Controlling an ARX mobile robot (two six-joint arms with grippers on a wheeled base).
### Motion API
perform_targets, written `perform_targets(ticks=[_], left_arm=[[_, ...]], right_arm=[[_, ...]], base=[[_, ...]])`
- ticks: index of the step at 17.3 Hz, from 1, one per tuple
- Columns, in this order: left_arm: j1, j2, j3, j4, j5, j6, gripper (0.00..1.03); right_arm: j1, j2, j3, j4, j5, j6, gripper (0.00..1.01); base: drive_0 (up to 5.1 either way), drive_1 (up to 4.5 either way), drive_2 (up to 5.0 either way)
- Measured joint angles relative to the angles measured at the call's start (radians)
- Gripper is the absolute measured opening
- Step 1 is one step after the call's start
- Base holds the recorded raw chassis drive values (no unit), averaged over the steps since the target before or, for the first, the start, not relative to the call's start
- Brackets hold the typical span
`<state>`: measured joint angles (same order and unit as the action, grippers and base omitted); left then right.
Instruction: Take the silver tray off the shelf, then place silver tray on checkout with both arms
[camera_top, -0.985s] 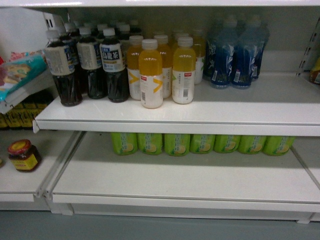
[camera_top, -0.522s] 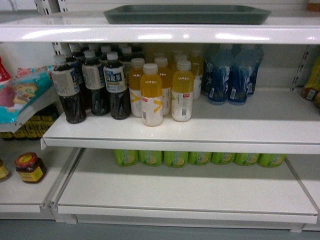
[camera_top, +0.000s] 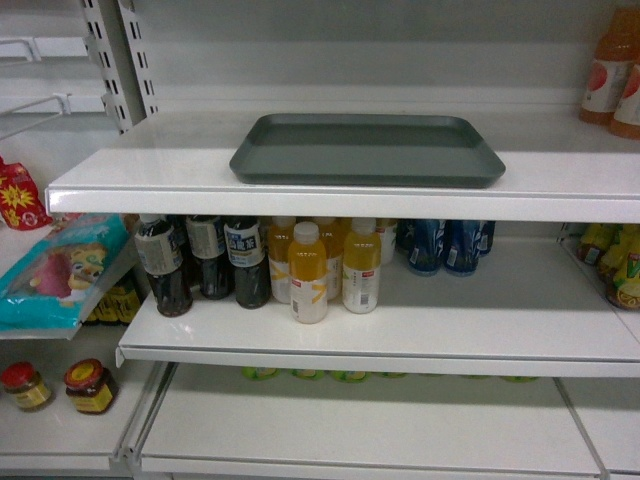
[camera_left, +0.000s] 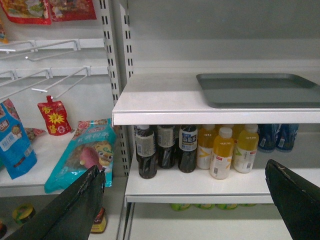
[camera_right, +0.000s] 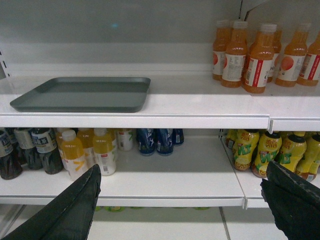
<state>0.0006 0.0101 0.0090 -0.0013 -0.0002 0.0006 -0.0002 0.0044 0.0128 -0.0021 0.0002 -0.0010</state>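
Your grey-green tray (camera_top: 367, 150), centre frame on the shelf (camera_top: 150, 160), looks rigid and slick; grip its short rims. Both grippers, left (camera_left: 185, 200) and right (camera_right: 182, 200), gape empty.

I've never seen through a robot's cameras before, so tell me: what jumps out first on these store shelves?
The grey-green tray catches the eye first: it lies flat on the upper shelf, near the front edge. Right below it stand the yellow juice bottles beside dark tea bottles, with blue bottles further right. In each wrist view, the left gripper and right gripper show wide-spread black fingers low in the picture, touching nothing.
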Motion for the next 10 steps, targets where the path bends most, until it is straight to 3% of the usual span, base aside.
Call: perform_targets(ticks=[8, 10], left_arm=[[0.0, 0.0, 0.0, -0.003, 0.0, 0.0, 0.98], [0.0, 0.0, 0.0, -0.002, 0.0, 0.0, 0.98]], right_arm=[[0.0, 0.0, 0.0, -0.001, 0.0, 0.0, 0.98], [0.0, 0.0, 0.0, -0.002, 0.0, 0.0, 0.98]], base=[[0.0, 0.0, 0.0], [0.1, 4.35, -4.2]])
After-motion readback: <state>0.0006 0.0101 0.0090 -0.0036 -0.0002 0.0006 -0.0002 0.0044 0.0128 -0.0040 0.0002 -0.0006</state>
